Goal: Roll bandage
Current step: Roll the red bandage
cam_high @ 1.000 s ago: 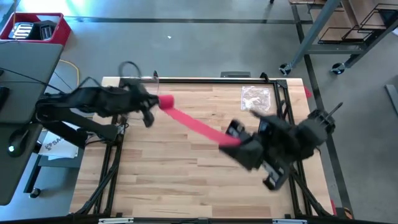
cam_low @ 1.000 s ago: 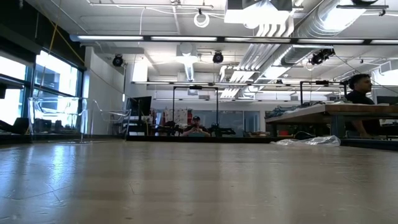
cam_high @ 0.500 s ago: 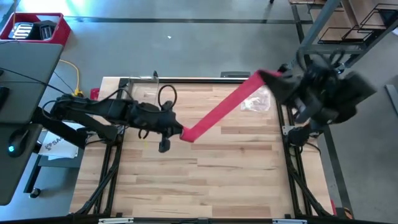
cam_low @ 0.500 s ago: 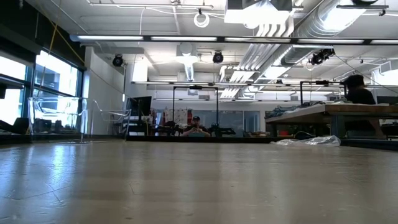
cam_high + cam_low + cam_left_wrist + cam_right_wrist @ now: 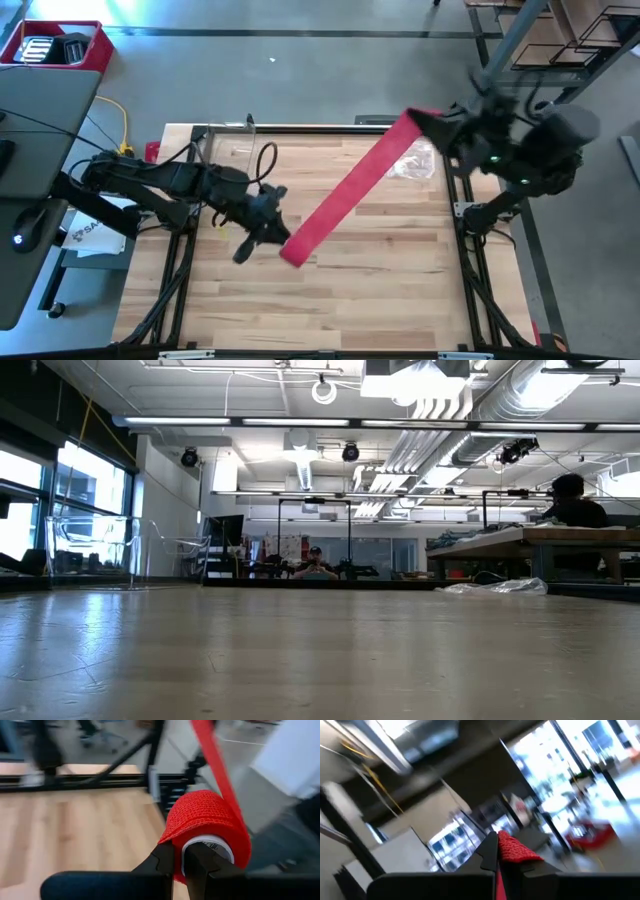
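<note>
The bandage is a bright red strip (image 5: 350,185) that runs straight from a small red roll (image 5: 293,250) over the table's middle to the far right corner. My left gripper (image 5: 272,235) is shut on the roll (image 5: 205,822), which is wound on a white core (image 5: 215,845). My right gripper (image 5: 438,128) is raised over the far right edge and is shut on the strip's free end (image 5: 512,851). Neither gripper nor the bandage shows in the low view. My left gripper holds the roll at its end face, by the wall (image 5: 175,840). One finger (image 5: 162,862) is outside the red winding, and the other (image 5: 202,865) seems to stand in the core's opening. The roll is lifted clear of the table. My right gripper pinches the strip's free end (image 5: 507,847) between its two fingers. The fingers point about level into the room. The strip runs taut from there down to the roll, clear of the table.
A crinkled clear plastic bag (image 5: 410,160) lies on the wooden table (image 5: 350,290) at the far right, under the strip, and also shows in the low view (image 5: 495,587). A person (image 5: 572,500) sits at a bench in the room beyond.
My left gripper has carried the roll from the far left toward the table's middle and near edge. My right gripper has moved from the near right of the table to the far right corner with the free end. The strip has swung round and is drawn taut between them.
</note>
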`<state>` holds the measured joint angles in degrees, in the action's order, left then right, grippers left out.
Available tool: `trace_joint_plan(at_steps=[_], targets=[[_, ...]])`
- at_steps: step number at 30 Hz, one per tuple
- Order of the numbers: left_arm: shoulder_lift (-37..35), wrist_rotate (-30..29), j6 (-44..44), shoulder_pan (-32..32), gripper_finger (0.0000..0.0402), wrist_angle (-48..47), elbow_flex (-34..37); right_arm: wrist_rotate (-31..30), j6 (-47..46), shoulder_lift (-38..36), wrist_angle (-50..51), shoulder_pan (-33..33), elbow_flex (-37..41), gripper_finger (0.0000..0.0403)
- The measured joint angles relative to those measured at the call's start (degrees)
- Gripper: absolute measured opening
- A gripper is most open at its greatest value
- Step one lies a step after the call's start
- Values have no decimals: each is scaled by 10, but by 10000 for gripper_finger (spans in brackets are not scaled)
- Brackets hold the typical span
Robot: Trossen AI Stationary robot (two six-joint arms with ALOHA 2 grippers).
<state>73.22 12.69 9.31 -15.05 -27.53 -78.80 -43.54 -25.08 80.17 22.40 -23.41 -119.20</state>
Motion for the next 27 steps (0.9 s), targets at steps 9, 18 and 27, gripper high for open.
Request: trace_joint_plan(at_steps=[9, 18, 27], targets=[[0, -18, 15, -65, 14, 14, -91, 22, -308, 19, 372, 17, 0, 0], [0, -50, -17, -93, 14, 80, -169, 150, -346, 94, 425, 16, 0, 0], [0, -134, -96, -94, 14, 262, -173, 233, -249, 197, 264, 16, 0, 0]])
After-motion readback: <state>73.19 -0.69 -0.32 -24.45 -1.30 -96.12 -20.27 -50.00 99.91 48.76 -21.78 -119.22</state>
